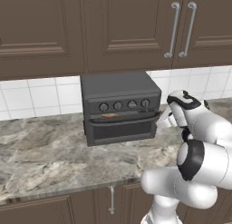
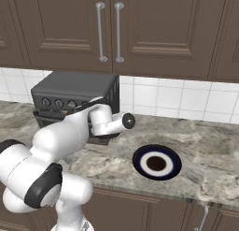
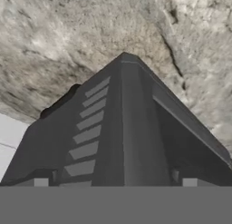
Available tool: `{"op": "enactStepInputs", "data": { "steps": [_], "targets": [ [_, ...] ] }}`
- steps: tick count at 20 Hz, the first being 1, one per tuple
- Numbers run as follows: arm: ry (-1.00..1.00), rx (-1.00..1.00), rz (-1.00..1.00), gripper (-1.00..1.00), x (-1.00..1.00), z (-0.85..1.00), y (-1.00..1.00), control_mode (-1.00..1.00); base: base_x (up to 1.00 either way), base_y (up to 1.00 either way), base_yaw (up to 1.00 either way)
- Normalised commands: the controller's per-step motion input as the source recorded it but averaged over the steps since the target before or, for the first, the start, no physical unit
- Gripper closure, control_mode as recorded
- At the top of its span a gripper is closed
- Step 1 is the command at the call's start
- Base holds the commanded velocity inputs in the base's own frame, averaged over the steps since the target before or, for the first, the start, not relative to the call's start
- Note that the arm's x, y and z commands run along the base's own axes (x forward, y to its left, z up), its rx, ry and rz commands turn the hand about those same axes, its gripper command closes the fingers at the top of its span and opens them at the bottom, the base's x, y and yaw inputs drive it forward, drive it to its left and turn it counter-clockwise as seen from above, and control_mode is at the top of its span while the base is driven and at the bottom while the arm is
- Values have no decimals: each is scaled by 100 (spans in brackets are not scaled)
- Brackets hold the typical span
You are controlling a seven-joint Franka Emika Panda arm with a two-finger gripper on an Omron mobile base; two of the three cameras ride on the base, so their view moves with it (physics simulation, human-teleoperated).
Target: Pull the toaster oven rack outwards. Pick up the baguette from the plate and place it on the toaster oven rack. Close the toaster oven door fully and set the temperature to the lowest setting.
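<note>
Marble counter (image 2: 210,146): plate (image 2: 157,162) beside toaster oven (image 1: 120,107).

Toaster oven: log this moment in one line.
toaster oven door: ajar | baguette: inside | plate: bare | gripper: right of oven, jaws open

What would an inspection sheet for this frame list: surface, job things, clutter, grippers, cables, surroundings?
Surface: marble-look counter, grey-brown veining.
Job things: toaster oven against the tiled wall; toaster oven door slightly ajar at the top, baguette visible through the gap; plate bare on the counter right of the oven.
Clutter: nothing seen.
Grippers: gripper open, at the oven's right side.
Cables: nothing seen.
Surroundings: brown upper cabinets with bar handles, white tile backsplash.
</note>
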Motion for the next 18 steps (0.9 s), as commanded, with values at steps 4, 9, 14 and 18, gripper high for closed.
{"op": "enactStepInputs", "data": {
  "steps": [4, 9, 14, 18],
  "targets": [
    [-7, -5, -25, -100, 49, 2, 100, -100, 0, 0, 0],
    [-11, 0, -26, -100, 42, 0, 100, -100, 0, 0, 0],
    [-17, 0, -26, -100, 46, 8, 97, -100, 0, 0, 0],
    [-15, 0, -25, -100, 43, 24, 68, -100, 0, 0, 0]
  ]
}}
